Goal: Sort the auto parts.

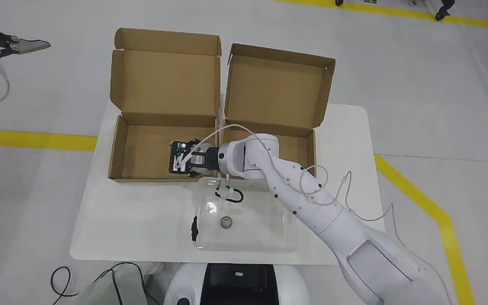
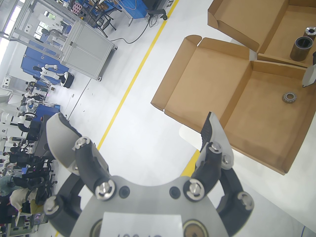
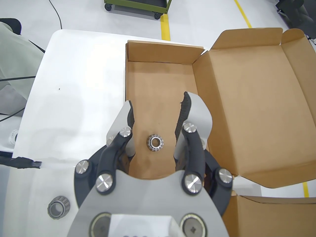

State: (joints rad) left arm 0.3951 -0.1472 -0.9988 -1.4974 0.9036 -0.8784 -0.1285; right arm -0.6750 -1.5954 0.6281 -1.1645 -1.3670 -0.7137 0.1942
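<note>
A small metal bearing (image 3: pixel 154 143) lies on the floor of the left cardboard box (image 1: pixel 116 152). My right gripper (image 3: pixel 158 101) hangs well above it, part open, with the bearing seen between its fingers and nothing held. From above, that gripper (image 1: pixel 181 156) sits over the box's right half. My left gripper (image 2: pixel 133 117) is open and empty, off the table to the far left (image 1: pixel 27 44). From the left wrist, the same bearing (image 2: pixel 289 97) shows in the nearer box, and two dark metal sleeves (image 2: pixel 301 48) stand in the other box.
A clear plastic tray (image 1: pixel 244 236) at the table's front edge holds a larger bearing (image 1: pixel 226 222) and a small black part (image 1: pixel 194 229). The right cardboard box (image 1: pixel 267 84) stands beside the left one, both with lids raised at the back. The white table (image 1: pixel 343 152) is bare at the right.
</note>
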